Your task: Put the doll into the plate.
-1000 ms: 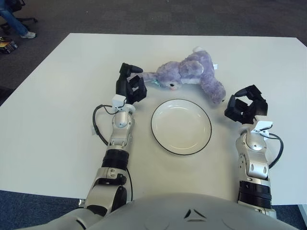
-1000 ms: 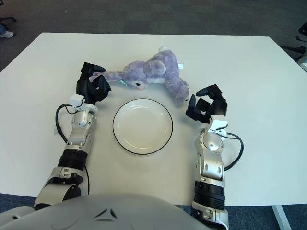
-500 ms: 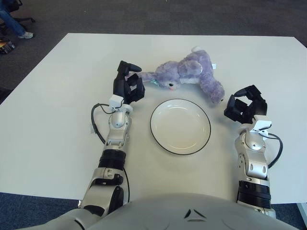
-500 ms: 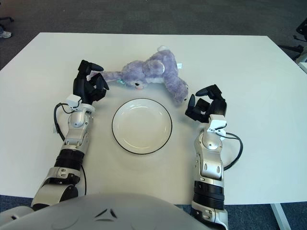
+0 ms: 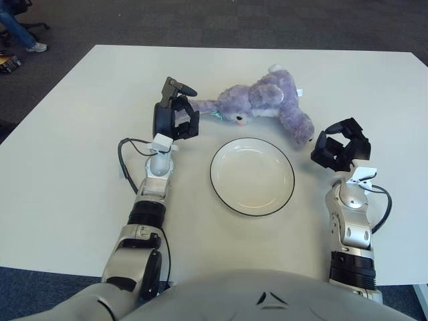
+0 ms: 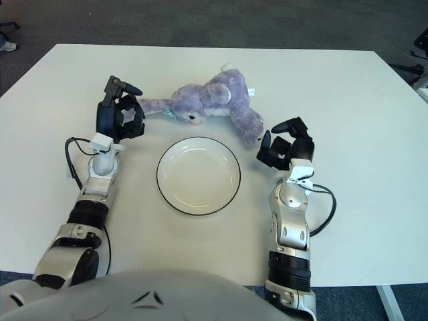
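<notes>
Lying soft and light beyond the plate (image 5: 252,176), between closed left hand (image 5: 175,115) and closed right hand (image 5: 340,147): doll (image 5: 267,107), likely best gripped around its limp near limbs or body.

You can't tell whether the left hand (image 5: 175,114) touches the doll (image 5: 264,103); the table's (image 5: 80,134) near edge hides behind the robot's chest.

Lilac doll (image 5: 267,100) — white plate (image 5: 252,176), black rim — white table (image 5: 80,134).
</notes>
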